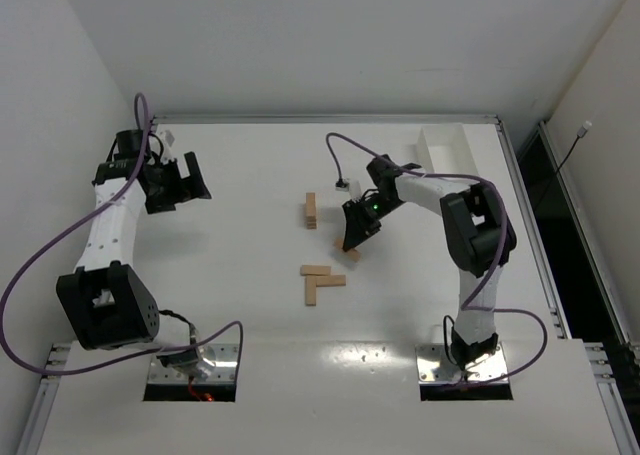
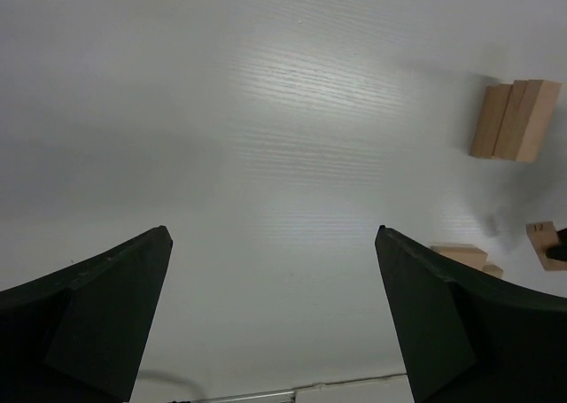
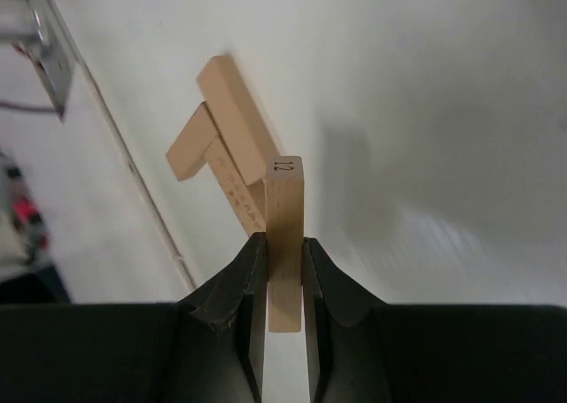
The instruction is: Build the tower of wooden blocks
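Observation:
My right gripper (image 1: 352,241) is shut on a wood block (image 3: 285,210) marked 12 on its end; the block (image 1: 348,253) hangs just above the table at centre. Beyond it lie three loose wood blocks (image 3: 223,146) in an L-shaped cluster (image 1: 320,278), near the table's front. A small group of blocks pressed together, the tower (image 1: 311,210), stands left of my right gripper and shows in the left wrist view (image 2: 516,120). My left gripper (image 1: 186,180) is open and empty over bare table at far left, its fingers (image 2: 97,314) wide apart.
A white plastic bin (image 1: 445,147) stands at the back right corner. A purple cable loops over the table behind my right arm (image 1: 345,160). The table's metal rim (image 1: 330,119) runs along the back.

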You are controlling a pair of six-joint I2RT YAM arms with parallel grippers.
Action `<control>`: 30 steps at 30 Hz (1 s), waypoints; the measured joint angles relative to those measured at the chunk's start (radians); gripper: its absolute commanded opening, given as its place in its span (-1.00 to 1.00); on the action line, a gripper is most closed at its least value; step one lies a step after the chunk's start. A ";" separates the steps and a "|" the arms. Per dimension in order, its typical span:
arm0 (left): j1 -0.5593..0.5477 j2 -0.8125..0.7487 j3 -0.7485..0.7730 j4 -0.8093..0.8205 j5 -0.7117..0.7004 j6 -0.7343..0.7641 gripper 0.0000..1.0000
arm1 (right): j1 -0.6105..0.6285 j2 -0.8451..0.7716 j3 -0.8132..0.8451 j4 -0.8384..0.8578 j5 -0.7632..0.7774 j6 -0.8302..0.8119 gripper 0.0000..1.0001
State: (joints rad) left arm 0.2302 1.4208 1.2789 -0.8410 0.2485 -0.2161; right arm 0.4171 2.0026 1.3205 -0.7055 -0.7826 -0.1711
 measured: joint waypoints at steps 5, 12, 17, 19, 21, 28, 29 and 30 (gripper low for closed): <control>-0.005 -0.044 -0.030 0.003 0.067 0.027 0.98 | -0.054 0.011 -0.058 0.095 -0.074 0.241 -1.00; -0.076 -0.129 -0.079 -0.012 0.084 0.063 0.98 | -0.064 0.066 -0.061 0.273 -0.180 0.492 -1.00; -0.111 -0.170 -0.079 -0.027 0.114 0.077 0.98 | -0.091 0.119 -0.060 0.351 -0.198 0.628 -1.00; -0.145 -0.187 -0.081 -0.033 0.128 0.072 0.98 | -0.100 0.118 -0.054 0.377 -0.197 0.676 -1.00; -0.197 -0.217 -0.104 -0.025 0.137 0.057 0.91 | -0.100 0.104 -0.059 0.443 -0.183 0.750 -1.00; -0.351 -0.278 -0.128 -0.040 0.157 0.020 0.79 | -0.082 -0.188 -0.198 0.713 -0.020 1.061 -1.00; -0.363 -0.278 -0.126 -0.041 0.158 0.019 0.79 | -0.069 -0.233 -0.198 0.735 0.019 1.084 -1.00; -0.377 -0.275 -0.120 -0.043 0.158 0.016 0.79 | -0.052 -0.277 -0.197 0.755 0.057 1.106 -1.00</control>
State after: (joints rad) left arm -0.1463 1.1458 1.1587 -0.8837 0.4065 -0.1997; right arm 0.3653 1.7256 1.1236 0.0498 -0.7258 0.9348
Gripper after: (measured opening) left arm 0.899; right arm 0.143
